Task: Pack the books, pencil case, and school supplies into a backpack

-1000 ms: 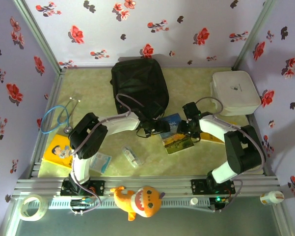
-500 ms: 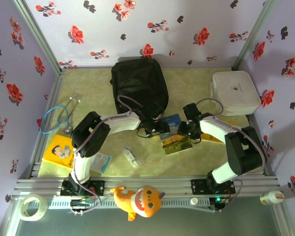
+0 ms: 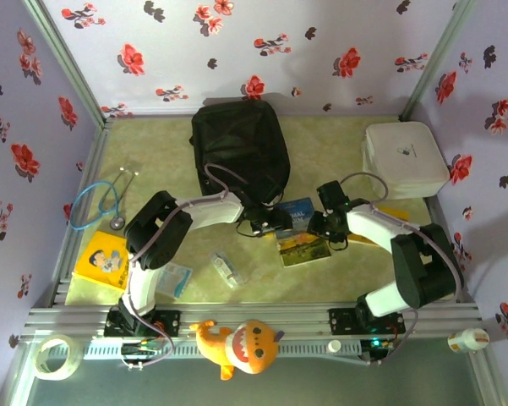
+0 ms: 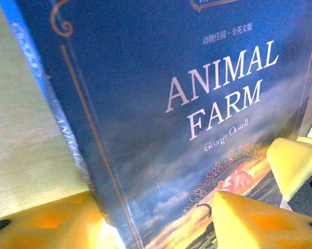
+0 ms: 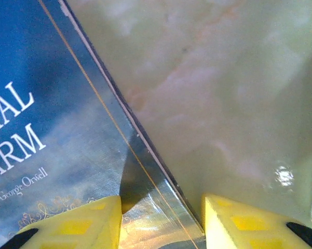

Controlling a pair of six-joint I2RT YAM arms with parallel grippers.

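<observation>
**Both grippers at the blue book, in front of the backpack**

On the table (image 3: 152,152), a stethoscope (image 3: 97,203) lies at 9 o'clock. A yellow book (image 3: 104,258) lies flat at 8 o'clock, near the left edge. Just at its 3 o'clock is a pale packet (image 3: 174,277). Next comes the clear case (image 3: 226,269), which lies flat, apart from the packet.

The black backpack (image 3: 241,150) lies at 12 o'clock, on the far side of the table. The blue book (image 3: 304,241) is near the middle of the table, close at 5 o'clock of the backpack.

The left gripper (image 3: 275,222) is at the 9 o'clock edge of this book. In its wrist view the spine runs between the yellow fingers (image 4: 52,223), and the jaws stand about half wide. I cannot tell if they press on the book.

The right gripper (image 3: 321,227) is at the 3 o'clock edge of the book. In its wrist view the edge of the book passes between the two fingers, one over the cover and one over bare table. The gap is medium, and I cannot tell if it holds the book.

A second yellow book (image 3: 359,241) is mostly hidden under the right arm. A white box (image 3: 404,159) stands at 2 o'clock.
</observation>
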